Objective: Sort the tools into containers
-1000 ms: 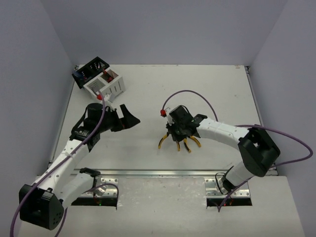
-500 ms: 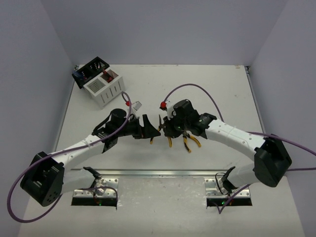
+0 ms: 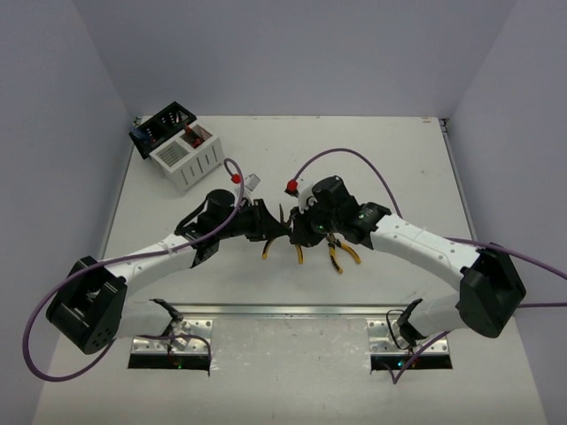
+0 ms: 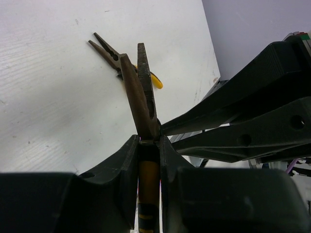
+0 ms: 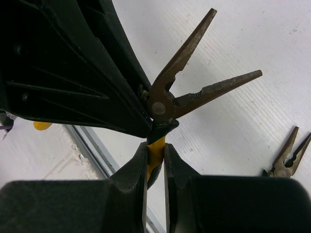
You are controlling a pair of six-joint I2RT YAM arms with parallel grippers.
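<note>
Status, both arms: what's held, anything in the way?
Both shut: left gripper and right gripper on shared pliers, mid-table. Alongside on table, second pliers. Nothing blocks route to containers.

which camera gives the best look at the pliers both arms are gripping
Right wrist: the held pliers show side-on, with the jaws spread and the pivot clear. Left wrist sees them edge-on, as a thin strip. Top external shows only their small yellow handles and dark nose tips.

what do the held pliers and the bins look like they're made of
On the held pliers, the nose looks like dull brownish bare steel, ridged inside; the handle is yellow with black bands, probably a plastic or rubber sleeve. The white bin and black bin: matte, thin slotted walls, likely moulded plastic.
</note>
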